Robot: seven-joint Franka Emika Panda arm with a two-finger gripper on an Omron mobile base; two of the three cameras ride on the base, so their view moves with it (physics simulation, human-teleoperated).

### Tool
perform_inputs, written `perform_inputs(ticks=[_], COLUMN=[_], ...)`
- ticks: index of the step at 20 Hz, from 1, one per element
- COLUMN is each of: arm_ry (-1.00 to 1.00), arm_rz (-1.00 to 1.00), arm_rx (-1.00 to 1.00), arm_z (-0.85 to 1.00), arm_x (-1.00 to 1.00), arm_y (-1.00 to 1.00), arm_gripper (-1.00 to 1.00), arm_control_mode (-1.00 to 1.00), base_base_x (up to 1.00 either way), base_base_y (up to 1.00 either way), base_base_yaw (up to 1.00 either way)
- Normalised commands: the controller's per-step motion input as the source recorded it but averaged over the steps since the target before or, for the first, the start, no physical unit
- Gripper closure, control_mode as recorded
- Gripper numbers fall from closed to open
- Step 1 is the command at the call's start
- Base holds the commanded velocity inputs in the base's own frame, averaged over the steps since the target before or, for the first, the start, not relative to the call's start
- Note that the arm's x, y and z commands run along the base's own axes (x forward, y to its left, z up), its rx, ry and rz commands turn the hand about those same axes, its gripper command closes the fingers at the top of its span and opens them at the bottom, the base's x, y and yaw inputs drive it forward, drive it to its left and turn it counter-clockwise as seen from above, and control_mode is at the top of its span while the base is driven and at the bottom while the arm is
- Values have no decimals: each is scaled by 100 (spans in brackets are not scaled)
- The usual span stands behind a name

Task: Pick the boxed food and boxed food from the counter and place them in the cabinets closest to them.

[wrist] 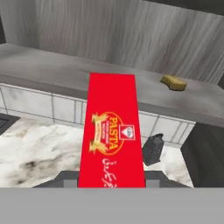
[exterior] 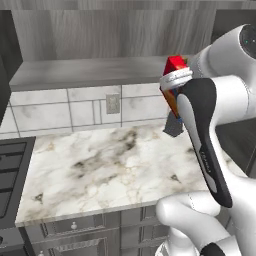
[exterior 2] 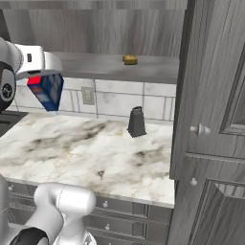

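My gripper [wrist: 111,181] is shut on the slim red boxed food [wrist: 111,135], a carton printed "PASTA" in yellow, which runs away from the hand toward the cabinets. In the left base view the boxed food [exterior: 174,65] sticks up tilted behind my forearm, level with the grey shelf board [exterior: 90,72]. The right base view shows the gripper [exterior 2: 43,77] holding the boxed food [exterior 2: 46,92] in the air above the marble counter [exterior 2: 72,148], just in front of the shelf board [exterior 2: 95,64]. The carton's blue side faces that camera.
A dark grey box grater [exterior 2: 136,122] stands on the counter by the tiled wall. A small yellow lump [exterior 2: 129,59] lies on the shelf board further right. An open dark cabinet door [exterior 2: 210,95] stands at the right. The black stove [exterior: 10,170] borders the counter's left end.
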Motion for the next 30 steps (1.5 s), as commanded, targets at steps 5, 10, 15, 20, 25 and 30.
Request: perform_inputs(ticks=[5, 10, 15, 20, 25, 30], arm_ry=[-5, -1, 0, 0, -1, 0], arm_rz=[-1, -7, -7, -2, 0, 0], arm_rx=[1, 8, 10, 10, 1, 0], arm_z=[8, 22, 25, 14, 1, -4], arm_x=[10, 32, 24, 9, 1, 20], arm_y=[0, -2, -13, -19, -1, 0], arm_gripper=[100, 100, 100, 100, 100, 100], arm_control_mode=[-100, -100, -100, -100, -100, -100], base_base_x=[0, 0, 0, 0, 0, 0], base_base_y=[0, 0, 0, 0, 0, 0], base_base_yaw=[0, 0, 0, 0, 0, 0])
